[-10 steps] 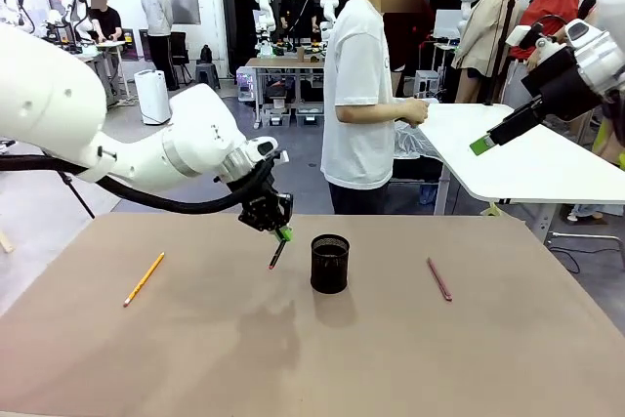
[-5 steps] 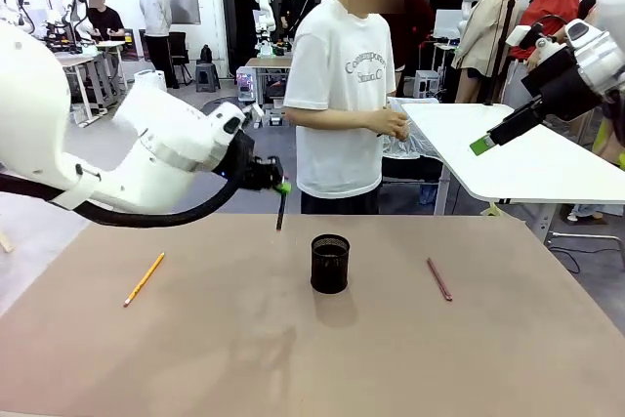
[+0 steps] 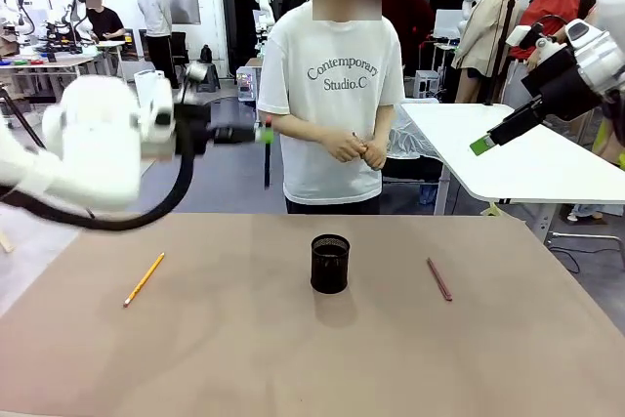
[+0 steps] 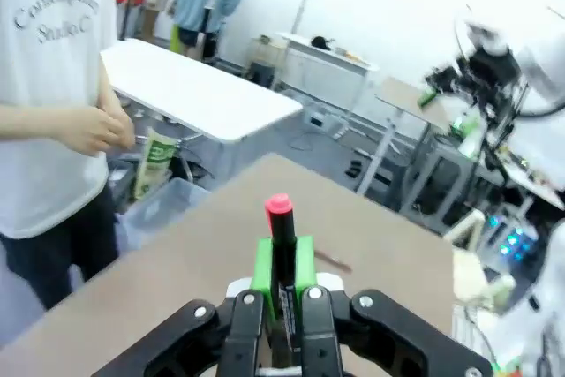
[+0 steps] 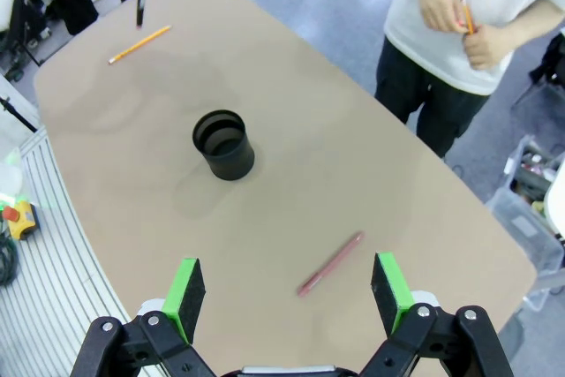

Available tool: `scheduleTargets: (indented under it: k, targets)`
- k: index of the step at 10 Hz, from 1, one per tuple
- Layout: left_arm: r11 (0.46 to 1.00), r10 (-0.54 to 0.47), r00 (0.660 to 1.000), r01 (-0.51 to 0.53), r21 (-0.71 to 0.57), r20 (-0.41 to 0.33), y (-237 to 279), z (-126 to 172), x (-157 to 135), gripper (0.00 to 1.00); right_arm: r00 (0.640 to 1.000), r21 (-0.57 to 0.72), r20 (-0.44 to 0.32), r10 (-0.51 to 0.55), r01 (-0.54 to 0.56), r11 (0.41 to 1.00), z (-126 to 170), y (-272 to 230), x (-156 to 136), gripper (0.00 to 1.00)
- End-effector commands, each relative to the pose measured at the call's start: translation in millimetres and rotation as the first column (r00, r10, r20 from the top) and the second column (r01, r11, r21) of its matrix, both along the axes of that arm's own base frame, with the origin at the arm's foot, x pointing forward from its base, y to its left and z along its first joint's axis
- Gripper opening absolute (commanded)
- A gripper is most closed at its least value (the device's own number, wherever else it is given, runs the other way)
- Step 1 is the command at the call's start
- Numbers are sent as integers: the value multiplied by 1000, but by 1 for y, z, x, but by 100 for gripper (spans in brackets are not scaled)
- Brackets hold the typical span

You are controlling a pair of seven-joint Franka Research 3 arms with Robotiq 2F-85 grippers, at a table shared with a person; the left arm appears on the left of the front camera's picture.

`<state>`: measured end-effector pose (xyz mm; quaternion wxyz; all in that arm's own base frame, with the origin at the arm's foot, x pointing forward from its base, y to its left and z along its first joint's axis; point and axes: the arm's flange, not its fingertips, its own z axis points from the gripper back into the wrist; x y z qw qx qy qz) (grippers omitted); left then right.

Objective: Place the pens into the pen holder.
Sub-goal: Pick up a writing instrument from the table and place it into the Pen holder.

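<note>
Three pens, besides an orange one in a person's hands. The black pen (image 3: 267, 165) with the red end hangs upright, clamped between the green pads of the left gripper (image 3: 266, 132), high above the table's far left part. The other two lie flat on the table (image 3: 244, 358): a yellow pencil (image 3: 144, 278) close to the left edge, and a reddish-brown pen (image 3: 439, 279) to the right of the pen holder (image 3: 330, 263). There is one holder, standing upright near the middle, well apart from both lying pens.

The right gripper (image 5: 288, 284) hangs high over the right side with its jaws spread wide, gripping nothing. From its wrist, bare tabletop lies all round the holder (image 5: 223, 144).

One person stands at the far edge, hands (image 3: 356, 146) clasped together.

From the front the left arm is blurred and the held pen is only a thin dark line. From the left wrist, the pads cover the pen's (image 4: 282, 227) lower part. The right arm is cut off by the picture's right edge.
</note>
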<state>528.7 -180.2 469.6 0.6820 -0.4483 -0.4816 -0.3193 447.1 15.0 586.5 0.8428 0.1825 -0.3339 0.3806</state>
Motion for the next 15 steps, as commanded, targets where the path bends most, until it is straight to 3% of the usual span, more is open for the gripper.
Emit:
scheduleTargets:
  k: [1,2,5,6,7,10,15]
  targets:
    - [997,-61,997,63,54,-39,-1,-39,-13,0,1000,20,6,9,-9,1000,1,0,0,100]
    - [1000,0,1000,0,0,0,0,0,0,0,1000,20,6,9,-9,1000,1,0,0,100]
    - [1000,0,1000,0,0,0,0,0,0,0,1000,20,6,9,-9,1000,1,0,0,100]
    - [1000,-22,1000,21,8,2,2,-12,-4,0,1000,20,6,9,-9,1000,1,0,0,100]
    - [993,-111,990,107,58,84,5,-14,-2,0,1000,20,6,9,-9,1000,1,0,0,100]
    - [990,-139,979,142,-13,148,57,3,-5,0,1000,20,6,9,-9,1000,1,0,0,100]
    - [995,-94,966,97,1,240,148,7,-12,0,1000,20,6,9,-9,1000,1,0,0,100]
